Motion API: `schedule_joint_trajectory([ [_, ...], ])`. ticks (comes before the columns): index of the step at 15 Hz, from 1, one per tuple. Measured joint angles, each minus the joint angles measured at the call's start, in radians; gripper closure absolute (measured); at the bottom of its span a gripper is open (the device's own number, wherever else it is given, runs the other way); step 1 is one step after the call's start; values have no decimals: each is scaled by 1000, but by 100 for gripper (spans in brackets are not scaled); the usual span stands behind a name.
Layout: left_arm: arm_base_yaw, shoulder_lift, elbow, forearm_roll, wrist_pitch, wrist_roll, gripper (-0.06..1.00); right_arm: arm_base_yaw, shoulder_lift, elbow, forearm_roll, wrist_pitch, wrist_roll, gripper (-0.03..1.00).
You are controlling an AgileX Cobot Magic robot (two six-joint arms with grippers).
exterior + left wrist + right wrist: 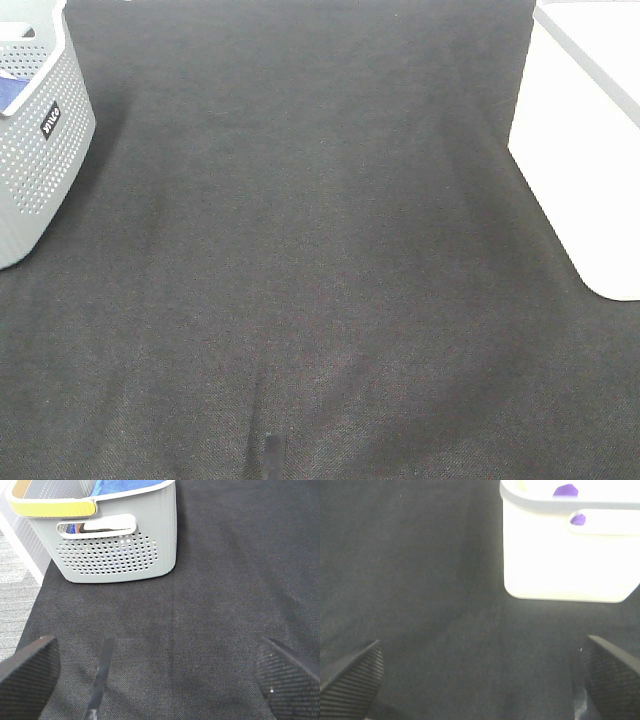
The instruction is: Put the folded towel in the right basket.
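Observation:
A blue towel (120, 486) lies inside the grey perforated basket (120, 555), which stands at the table's left edge in the high view (40, 150); a blue patch (12, 92) shows in it there. The white basket (590, 150) stands at the right edge. In the right wrist view something purple (566, 490) shows inside the white basket (570, 560) and through its handle slot. My left gripper (160, 675) is open and empty, a short way from the grey basket. My right gripper (480, 680) is open and empty, facing the white basket. Neither gripper shows in the high view.
A black cloth (320, 280) covers the table between the two baskets. The grey basket has a yellow rim section (52, 507). Grey floor (15, 580) lies beyond the table edge beside the grey basket.

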Motion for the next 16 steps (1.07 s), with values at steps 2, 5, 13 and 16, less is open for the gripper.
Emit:
schedule_joint_trajectory([
  [2, 0, 0, 0, 0, 0, 0, -5, 0, -48, 21, 0, 10, 1, -1],
  [5, 0, 0, 0, 0, 0, 0, -5, 0, -56, 24, 2, 11, 7, -1],
  [13, 0, 0, 0, 0, 0, 0, -5, 0, -56, 24, 2, 11, 11, -1],
  [16, 0, 0, 0, 0, 0, 0, -5, 0, -56, 24, 2, 11, 11, -1],
])
